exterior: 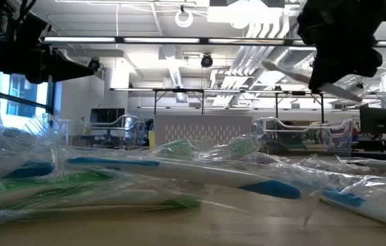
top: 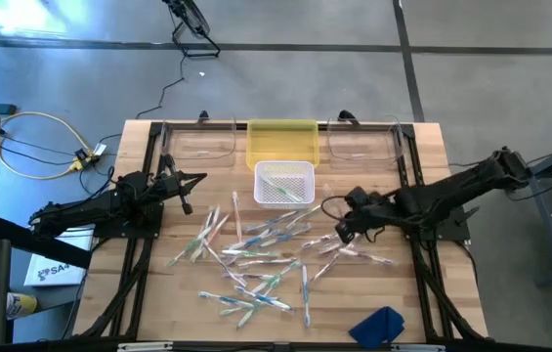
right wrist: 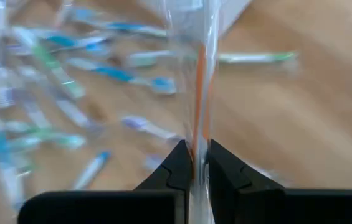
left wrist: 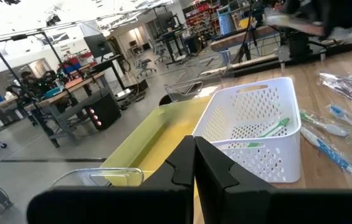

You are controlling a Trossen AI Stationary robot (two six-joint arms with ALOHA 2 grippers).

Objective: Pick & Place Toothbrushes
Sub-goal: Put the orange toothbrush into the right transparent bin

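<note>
Right wrist view: your right gripper [right wrist: 199, 163] is clenched on one wrapped toothbrush [right wrist: 201, 81] with an orange accent, pinched by its end so most of its length sticks out past the fingers. High view places that gripper [top: 342, 231] above the right side of the table [top: 432, 156], over the scattered toothbrushes [top: 256, 259], near the white basket [top: 284, 183]. The basket already holds at least one green toothbrush [left wrist: 269, 129]. Your left gripper [top: 195, 180] waits clenched and empty at the left of the basket.

Risks, as judged: the clear wrapper looks slippery, so the toothbrush may slide or pivot in transit. Held at one end, its free end could catch the basket rim. Releasing too early would drop it back onto the pile.
</note>
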